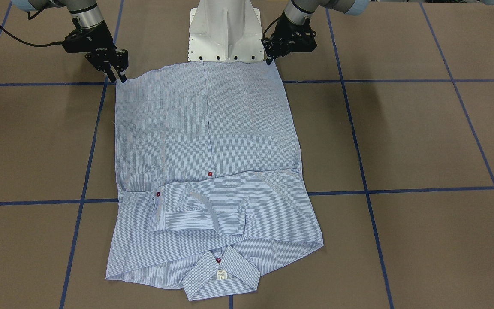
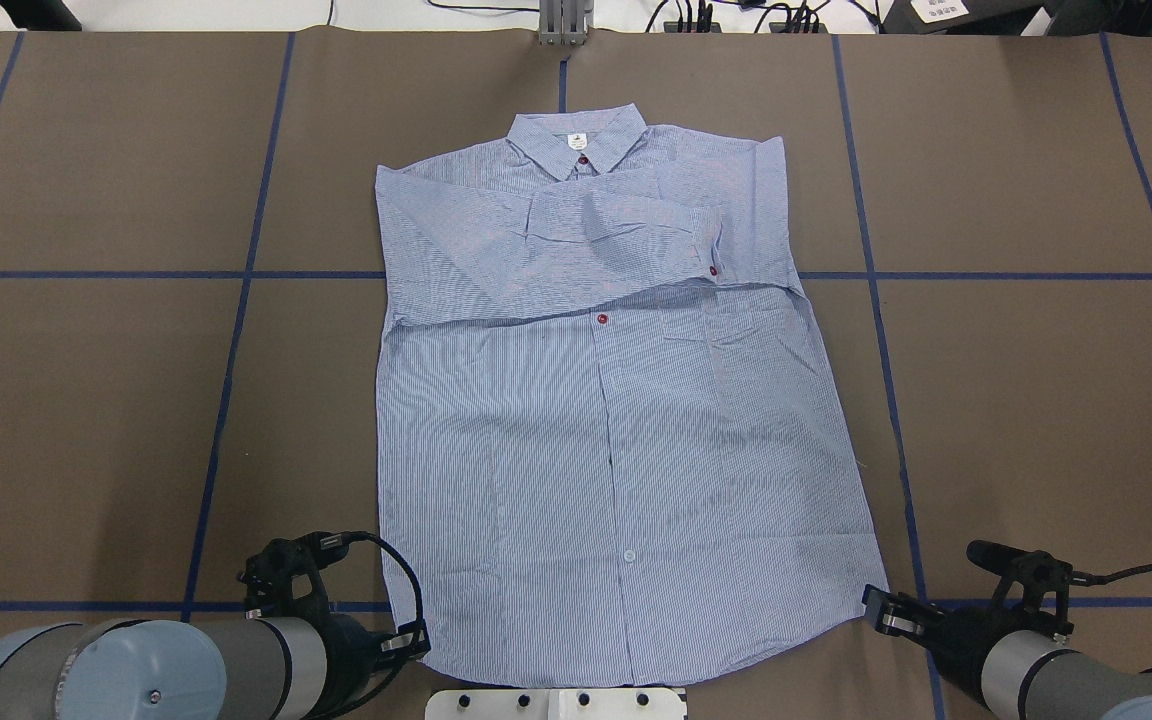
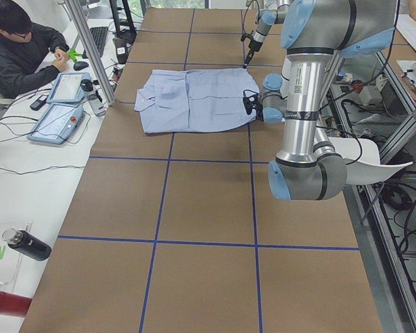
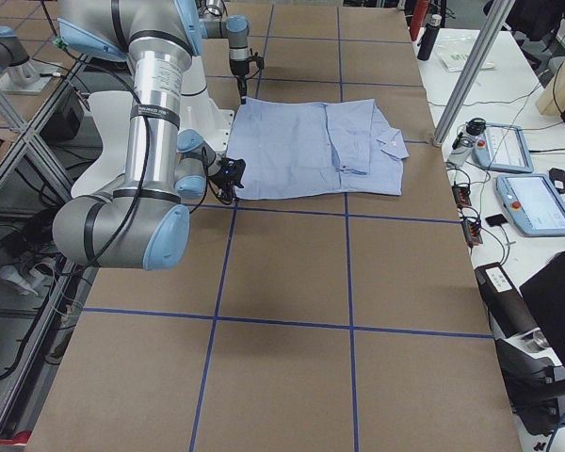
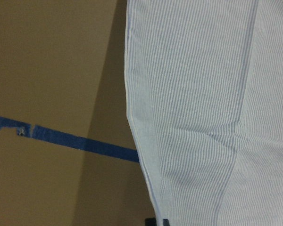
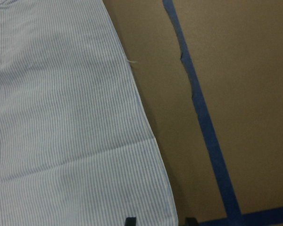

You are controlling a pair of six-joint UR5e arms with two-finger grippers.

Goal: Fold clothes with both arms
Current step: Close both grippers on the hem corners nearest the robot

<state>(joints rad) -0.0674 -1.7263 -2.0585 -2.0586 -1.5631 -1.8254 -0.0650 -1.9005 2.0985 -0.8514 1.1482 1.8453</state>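
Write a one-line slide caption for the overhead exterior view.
Blue striped shirt lies flat, sleeves folded across the chest, left gripper and right gripper at its hem corners.

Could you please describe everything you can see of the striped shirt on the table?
The shirt is light blue thin cloth with fine white stripes and red buttons. It lies flat, front up, on the table, collar with white label away from the robot, sleeves folded across the chest. The left gripper and right gripper sit at its hem corners; grasp unclear.
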